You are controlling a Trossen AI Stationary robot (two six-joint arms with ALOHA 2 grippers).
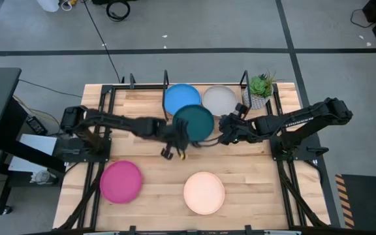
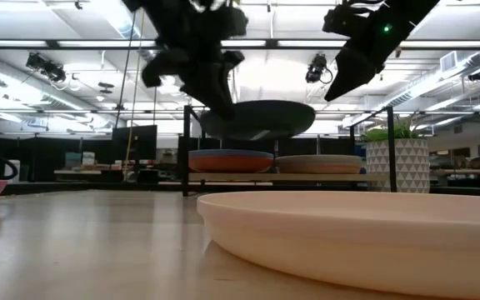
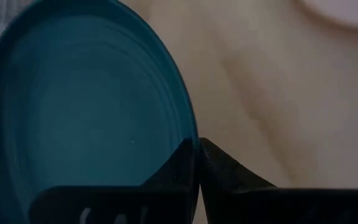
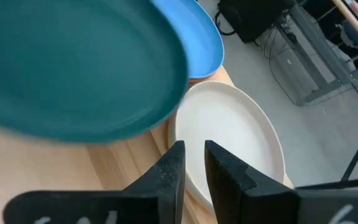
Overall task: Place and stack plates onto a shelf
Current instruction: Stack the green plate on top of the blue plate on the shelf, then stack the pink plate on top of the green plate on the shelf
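A dark teal plate (image 1: pixel 194 121) (image 2: pixel 265 119) hangs in the air in front of the shelf (image 1: pixel 245 81) (image 2: pixel 185 150), with my left gripper (image 1: pixel 177 138) (image 3: pixel 196 155) shut on it. My right gripper (image 1: pixel 219 136) (image 4: pixel 193 163) stands just off the plate's right side, slightly open with nothing between its fingers. On the shelf board lie a blue plate (image 1: pixel 180 96) (image 2: pixel 230 155) on top of an orange one, and beside it a pale plate (image 1: pixel 219 99) (image 4: pixel 229 134). A magenta plate (image 1: pixel 121 181) and a cream plate (image 1: pixel 204 192) (image 2: pixel 365 229) lie flat on the table nearer the front. My left gripper pinches the dark teal plate's rim (image 3: pixel 188 135) between its two fingers, on the plate's near-left side. The fingers (image 2: pixel 211 92) slant down from the table's left. The plate is lifted clear, roughly level, above the plates on the shelf.
A small green plant in a white pot (image 1: pixel 260 88) (image 2: pixel 397 162) stands at the shelf's right end. The shelf's upright black posts (image 2: pixel 390 142) rise beside the stacks. Bare wood (image 1: pixel 162 189) shows between the magenta and cream plates.
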